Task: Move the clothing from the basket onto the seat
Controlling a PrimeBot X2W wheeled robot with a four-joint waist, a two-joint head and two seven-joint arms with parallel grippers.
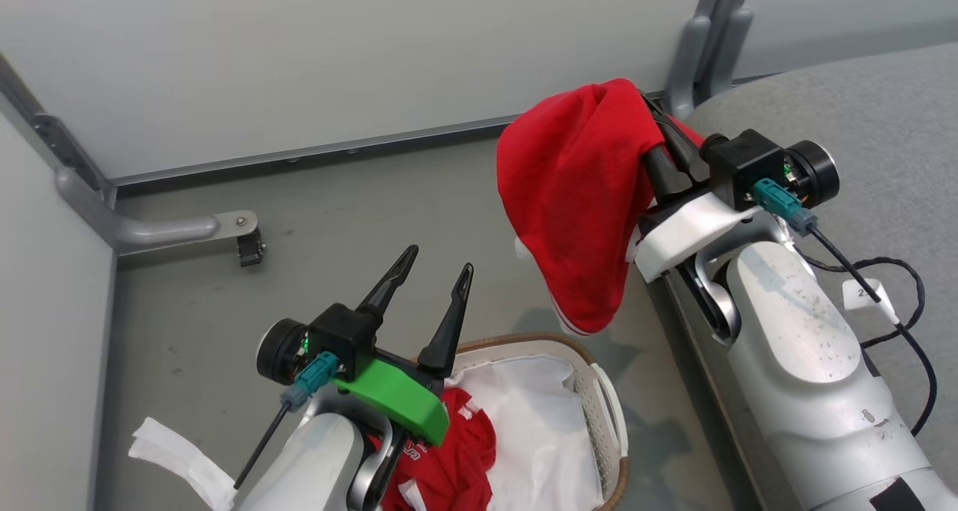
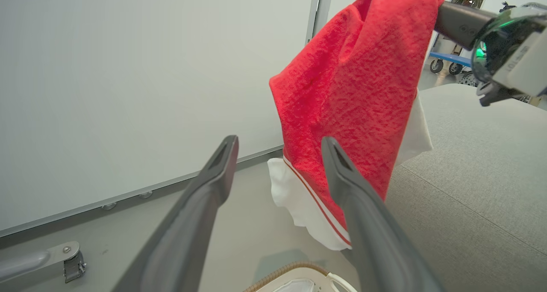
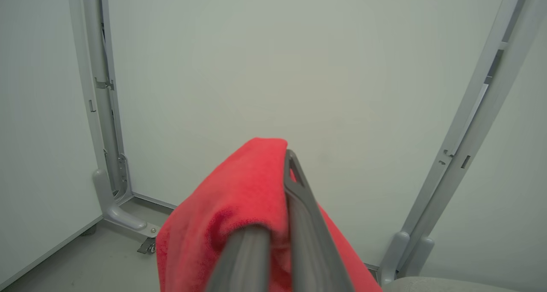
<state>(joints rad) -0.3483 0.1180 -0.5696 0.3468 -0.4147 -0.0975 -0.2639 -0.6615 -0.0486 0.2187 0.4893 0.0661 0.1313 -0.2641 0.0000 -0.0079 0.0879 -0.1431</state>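
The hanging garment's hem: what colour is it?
The hem is white with thin red stripes; clearest in the left wrist view.

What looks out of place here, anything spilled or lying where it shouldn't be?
A white crumpled strip is attached to the left arm's cable; what it is I cannot tell. Otherwise, one red garment hangs from the right gripper's fingers, and a second garment lies in the basket.

Nubby, matt cloth on the red garment (image 2: 350, 91). At its three o'clock, the sofa cushion (image 2: 470, 189) shows coarse grey weave. The basket (image 1: 591, 421) is perforated plastic with a ribbed rim.
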